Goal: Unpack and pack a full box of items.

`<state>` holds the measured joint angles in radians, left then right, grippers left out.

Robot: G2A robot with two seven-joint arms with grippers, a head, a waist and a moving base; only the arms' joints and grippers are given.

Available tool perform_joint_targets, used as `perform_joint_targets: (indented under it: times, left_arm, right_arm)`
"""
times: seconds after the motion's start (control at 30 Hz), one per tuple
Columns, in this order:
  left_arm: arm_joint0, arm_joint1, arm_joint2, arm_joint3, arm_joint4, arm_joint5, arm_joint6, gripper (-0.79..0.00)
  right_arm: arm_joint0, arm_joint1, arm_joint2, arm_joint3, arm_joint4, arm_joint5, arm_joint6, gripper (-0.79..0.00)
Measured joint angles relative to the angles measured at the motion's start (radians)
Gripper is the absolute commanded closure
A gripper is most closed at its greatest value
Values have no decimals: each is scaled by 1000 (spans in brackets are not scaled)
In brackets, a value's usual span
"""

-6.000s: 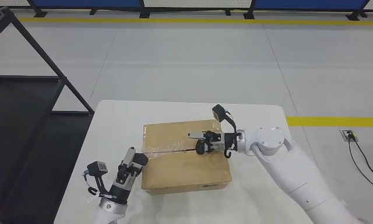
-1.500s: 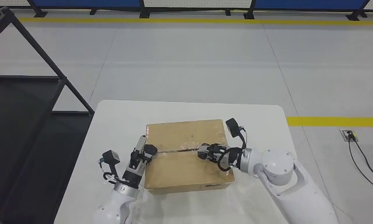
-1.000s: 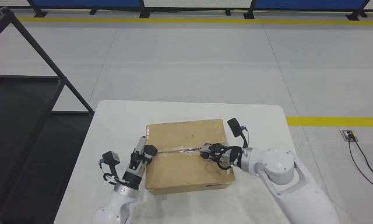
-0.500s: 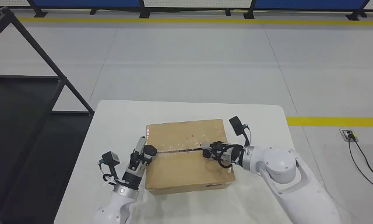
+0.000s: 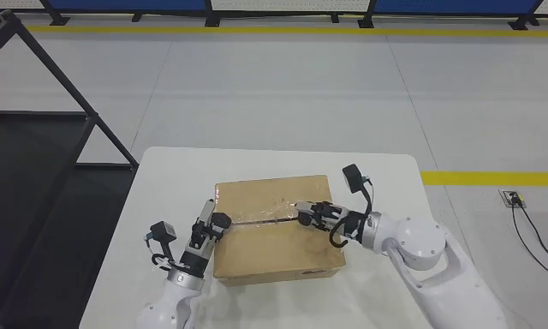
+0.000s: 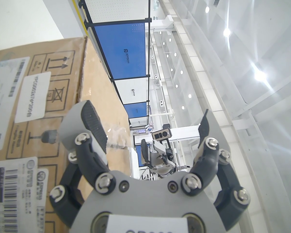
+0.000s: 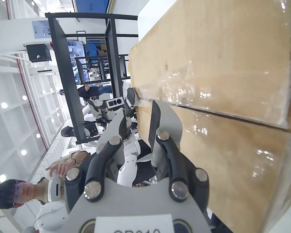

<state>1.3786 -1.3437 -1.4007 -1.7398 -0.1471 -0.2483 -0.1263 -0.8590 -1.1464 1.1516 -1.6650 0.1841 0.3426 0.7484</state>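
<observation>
A closed cardboard box sits in the middle of the white table, its top seam covered with clear glossy tape. My left gripper is at the box's left end by the seam, open, with one finger against the labelled cardboard side and nothing held. My right gripper lies low over the top near the seam's right end. Its fingers stand a narrow gap apart, one finger flat along the taped box top, nothing between them.
The white table has bare room around the box on all sides. A black metal rack stands off the table's left. Grey floor with a yellow line lies beyond.
My right gripper has slid a little along the seam toward the box's right end and far side. The left gripper, which came up to the box's left end earlier, has stayed still.
</observation>
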Motion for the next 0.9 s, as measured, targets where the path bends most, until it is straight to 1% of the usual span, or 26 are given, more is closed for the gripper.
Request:
perform_joint_targets:
  times: [0.1, 0.13, 0.17, 0.23, 0.3, 0.47, 0.67, 0.9]
  left_arm:
    - [-1, 0, -1, 0, -1, -3, 1, -785]
    - [-1, 0, -2, 0, -2, -3, 1, -785]
    - [-1, 0, -3, 0, -2, -2, 1, -785]
    - [-1, 0, -5, -1, -2, -1, 1, -785]
    - [-1, 0, -6, -1, -2, 0, 0, -785]
    - [-2, 0, -6, 0, -5, -1, -3, -785]
    - [0, -1, -10, -1, -10, -2, -5, -785]
    - [3, 0, -13, -3, -13, -4, -10, -785]
  right_arm:
    - [19, -6, -12, 11, 2, -23, -33, -111]
    - [26, -8, -14, 14, 7, -35, -46, -31]
    - [30, -10, -16, 15, 11, -46, -54, -3]
    - [39, -14, -29, 26, 30, -70, -45, 0]
    - [61, -18, -51, 55, 37, -73, -11, 0]
    - [164, -40, -137, 196, 20, -46, 34, 0]
    - [248, -60, -198, 335, 25, -28, 88, 0]
    - [286, -77, -255, 378, -18, -42, 101, 0]
